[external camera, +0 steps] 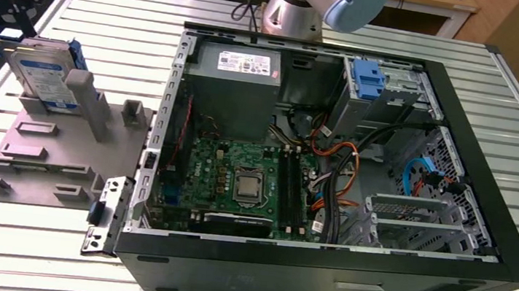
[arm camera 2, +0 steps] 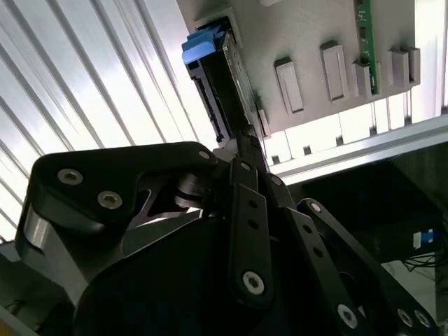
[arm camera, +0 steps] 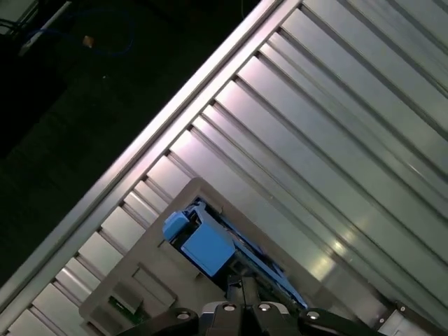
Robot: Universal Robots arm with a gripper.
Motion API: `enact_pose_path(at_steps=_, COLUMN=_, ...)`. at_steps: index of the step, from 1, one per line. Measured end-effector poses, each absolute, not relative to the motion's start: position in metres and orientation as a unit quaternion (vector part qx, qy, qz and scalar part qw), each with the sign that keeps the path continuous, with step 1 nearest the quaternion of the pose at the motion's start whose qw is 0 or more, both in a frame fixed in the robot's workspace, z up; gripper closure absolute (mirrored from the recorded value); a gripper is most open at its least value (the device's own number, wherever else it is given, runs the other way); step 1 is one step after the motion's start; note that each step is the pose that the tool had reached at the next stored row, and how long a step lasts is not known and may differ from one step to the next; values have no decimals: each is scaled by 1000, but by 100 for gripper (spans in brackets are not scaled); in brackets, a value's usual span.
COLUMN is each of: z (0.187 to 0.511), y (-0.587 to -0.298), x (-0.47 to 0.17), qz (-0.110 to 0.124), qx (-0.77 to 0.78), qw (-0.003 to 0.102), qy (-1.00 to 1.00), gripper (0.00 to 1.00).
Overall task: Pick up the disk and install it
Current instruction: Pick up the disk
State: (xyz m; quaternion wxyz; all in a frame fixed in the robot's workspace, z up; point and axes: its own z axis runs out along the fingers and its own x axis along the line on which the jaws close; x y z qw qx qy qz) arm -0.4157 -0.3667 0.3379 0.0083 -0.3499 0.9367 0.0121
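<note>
The disk [external camera: 42,77] is a silver drive with a white-and-blue label and blue rails. It stands on edge in a slot of the grey fixture [external camera: 43,157], at the exterior view's left. My black gripper [external camera: 15,15] hangs just above its far top corner. Both wrist views look down the fingers: my gripper [arm camera 2: 245,140] [arm camera: 241,285] has its fingertips drawn together into one narrow point. That point lies right beside the disk's [arm camera 2: 220,84] [arm camera: 210,248] blue-railed end, with nothing held between the fingers.
The open computer case [external camera: 324,263] lies on the slatted metal table [external camera: 500,92], at the exterior view's right of the fixture. Inside it are a grey power-supply box [external camera: 232,84], a motherboard [external camera: 236,179], cables, and a drive bay with a blue latch [external camera: 365,80]. The arm's base [external camera: 295,10] stands behind the case.
</note>
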Motion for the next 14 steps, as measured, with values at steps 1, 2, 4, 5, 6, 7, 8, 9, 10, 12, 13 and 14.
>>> enact_pose_path(at_steps=1, z=338, y=-367, x=-416, qz=12, qx=-356, qw=8, qy=934, gripper=89)
enact_pose_path(at_steps=2, z=338, y=-367, x=-416, qz=12, qx=-363, qw=8, qy=932, gripper=89)
enact_pose_path(at_steps=4, z=338, y=-367, x=-416, qz=11, qx=-376, qw=7, qy=926, gripper=89)
enact_pose_path(at_steps=5, z=337, y=-367, x=-416, qz=11, qx=-384, qw=7, qy=923, gripper=89)
enact_pose_path(at_steps=6, z=337, y=-367, x=-416, qz=10, qx=-390, qw=7, qy=921, gripper=89)
enact_pose_path(at_steps=7, z=337, y=-367, x=-416, qz=10, qx=-397, qw=7, qy=918, gripper=89)
enact_pose_path(at_steps=8, z=337, y=-367, x=-416, qz=9, qx=-404, qw=6, qy=915, gripper=89)
enact_pose_path(at_steps=9, z=337, y=-367, x=-416, qz=9, qx=-411, qw=6, qy=912, gripper=89)
enact_pose_path(at_steps=10, z=337, y=-367, x=-416, qz=9, qx=-418, qw=6, qy=909, gripper=89)
enact_pose_path(at_steps=12, z=336, y=-367, x=-416, qz=8, qx=-432, qw=5, qy=902, gripper=89)
enact_pose_path(at_steps=13, z=336, y=-367, x=-416, qz=7, qx=-439, qw=5, qy=899, gripper=89)
enact_pose_path(at_steps=14, z=336, y=-367, x=-416, qz=7, qx=-446, qw=5, qy=895, gripper=89)
